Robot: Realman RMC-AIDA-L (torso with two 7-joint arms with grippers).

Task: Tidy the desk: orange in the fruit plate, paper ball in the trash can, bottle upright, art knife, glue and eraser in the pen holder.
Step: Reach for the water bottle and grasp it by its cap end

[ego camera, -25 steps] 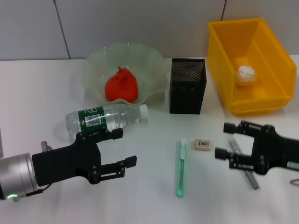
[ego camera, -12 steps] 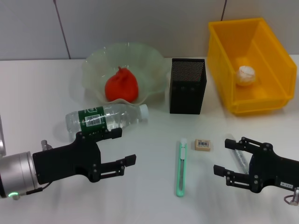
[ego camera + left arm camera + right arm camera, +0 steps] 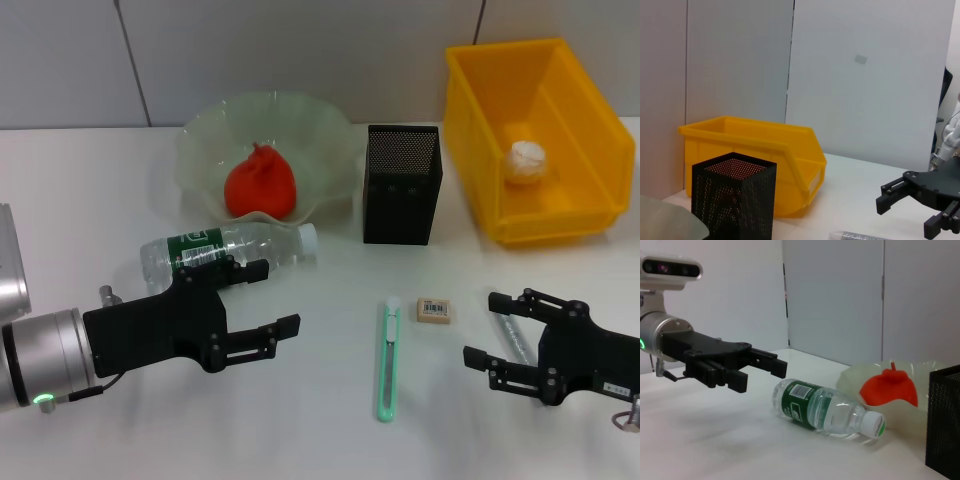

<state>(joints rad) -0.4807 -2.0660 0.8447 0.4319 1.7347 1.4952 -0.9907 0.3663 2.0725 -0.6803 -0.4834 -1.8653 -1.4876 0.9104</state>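
**Two open claws, one bottle on its side**

Right now a white desk holds a half-tidied scene. At the back, an orange (image 3: 260, 185) already sits in a pale green fruit plate (image 3: 335, 150), and a paper ball (image 3: 527, 162) lies inside a yellow trash can (image 3: 480, 130). Between them stands a black mesh pen holder (image 3: 402, 184).

Nearer the front, a clear bottle (image 3: 225, 252) with a green label lies on its side. Its long axis runs across the desk, with the white cap pointing toward the pen holder and the base toward the robot's left. The left gripper (image 3: 272, 300) hovers just in front of the bottle, fingers spread apart and holding nothing. One finger reaches over the bottle's near edge; the other sits clear of it, toward the front of the desk. The fingers point along the same line as the bottle, not across it, so I judge the claw would need to turn or shift back to close around the body.

On the other side, the right gripper (image 3: 483, 325) is also spread and empty, low over the desk. A grey glue stick (image 3: 512, 335) lies partly beneath it. A small eraser (image 3: 434, 309) and a green art knife (image 3: 388, 360) lie between the two arms, the knife's length running front to back.

For the bottle, the left arm is plainly the nearer one.
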